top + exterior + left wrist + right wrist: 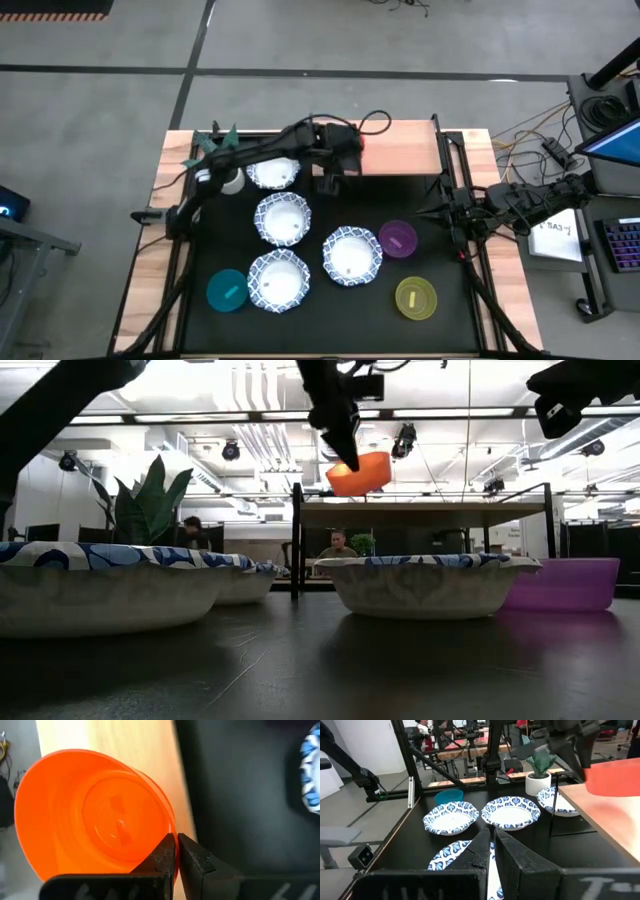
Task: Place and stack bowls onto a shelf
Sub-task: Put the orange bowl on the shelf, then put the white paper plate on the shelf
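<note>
My left gripper (176,851) is shut on a red-orange bowl (95,815), which hangs tilted above the left end of the light-wood shelf (405,148) at the far side of the table; the low view shows the bowl (358,473) clear of the board (420,506). Four white bowls with blue rims (282,218) rest on the black tabletop, with a purple (398,240), a teal (227,290) and a yellow-green bowl (416,298). My right gripper (436,206) is shut and empty at the table's right side. My left gripper pinches the red-orange bowl's rim (167,827), one finger inside the bowl and one outside its wall. The fingers come from above, pointing down (345,448). The bowl hangs tilted below them, lifted clear of the shelf.
A white pot with a green spiky plant (215,150) stands at the far left, beside one white bowl (272,172). The shelf's dark legs (296,540) stand on the tabletop. People show in the room behind the table.
</note>
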### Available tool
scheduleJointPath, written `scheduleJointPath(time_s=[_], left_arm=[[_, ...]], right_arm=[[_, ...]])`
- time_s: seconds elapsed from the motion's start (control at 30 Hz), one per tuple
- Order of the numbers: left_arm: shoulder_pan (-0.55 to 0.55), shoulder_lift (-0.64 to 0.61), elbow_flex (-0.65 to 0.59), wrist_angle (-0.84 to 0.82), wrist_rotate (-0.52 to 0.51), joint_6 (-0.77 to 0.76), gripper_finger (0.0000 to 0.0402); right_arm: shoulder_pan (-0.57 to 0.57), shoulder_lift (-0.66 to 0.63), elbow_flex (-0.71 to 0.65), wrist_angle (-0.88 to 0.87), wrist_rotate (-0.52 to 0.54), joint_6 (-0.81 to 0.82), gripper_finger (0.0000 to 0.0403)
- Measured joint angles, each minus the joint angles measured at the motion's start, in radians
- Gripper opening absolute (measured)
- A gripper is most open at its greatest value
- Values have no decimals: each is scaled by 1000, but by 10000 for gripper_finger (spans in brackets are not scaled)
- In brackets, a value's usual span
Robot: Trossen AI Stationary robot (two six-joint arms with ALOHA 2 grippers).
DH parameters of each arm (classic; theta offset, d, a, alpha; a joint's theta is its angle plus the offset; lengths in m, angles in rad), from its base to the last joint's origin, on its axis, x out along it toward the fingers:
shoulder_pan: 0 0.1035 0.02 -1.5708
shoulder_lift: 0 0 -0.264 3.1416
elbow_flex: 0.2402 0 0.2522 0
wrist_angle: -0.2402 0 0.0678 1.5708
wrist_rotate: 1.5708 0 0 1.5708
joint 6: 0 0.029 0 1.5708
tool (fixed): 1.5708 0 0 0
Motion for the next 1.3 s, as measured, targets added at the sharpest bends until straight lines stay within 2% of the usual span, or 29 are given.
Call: scheduleJointPath(time_s=[0.37, 0.73, 0.93, 1.03, 1.2, 1.3], left_arm=[[54, 35, 0, 19, -3, -11, 5], [66, 40, 0, 22, -10, -7, 76], [64, -17, 1, -63, -8, -32, 93], [55, -45, 0, -121, 17, -96, 89], [12, -107, -4, -180, 164, -224, 73], [-46, -147, -47, -175, 182, -262, 60]], right_arm=[[0, 2, 0, -3, 5, -1, 16], [0, 2, 0, -5, 7, 3, 16], [0, 7, 0, -1, 8, 66, 16], [0, 30, -2, 19, 9, 115, 16], [0, 128, -5, 114, 10, 139, 16], [0, 208, -3, 178, 10, 140, 16]])
